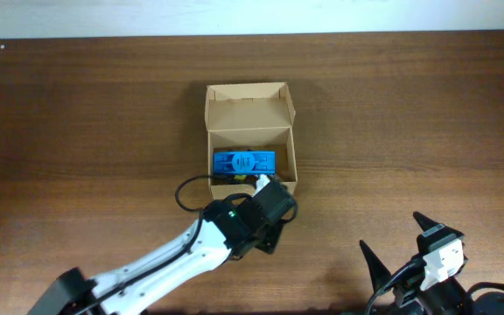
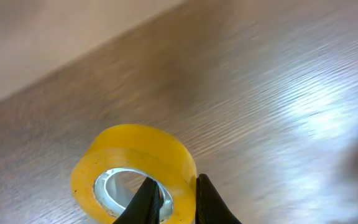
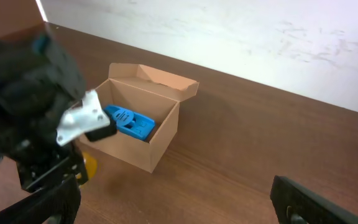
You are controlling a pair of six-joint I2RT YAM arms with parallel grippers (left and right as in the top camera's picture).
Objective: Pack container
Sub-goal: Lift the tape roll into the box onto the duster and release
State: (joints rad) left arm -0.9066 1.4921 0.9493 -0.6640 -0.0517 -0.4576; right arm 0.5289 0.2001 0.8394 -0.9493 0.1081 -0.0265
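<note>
Centrally on the table (image 1: 77, 114), the open cardboard box (image 1: 248, 107) holds a blue eraser (image 1: 244, 161), marking unreadable. Left tool (image 2: 174, 183) clenches a yellow tape roll (image 2: 135, 155) at its front edge; right tool (image 1: 392, 232) spread, well apart.

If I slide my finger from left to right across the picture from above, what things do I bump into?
Left arm → box → right end effector. The left end effector overlaps the box, so I skip it.
</note>
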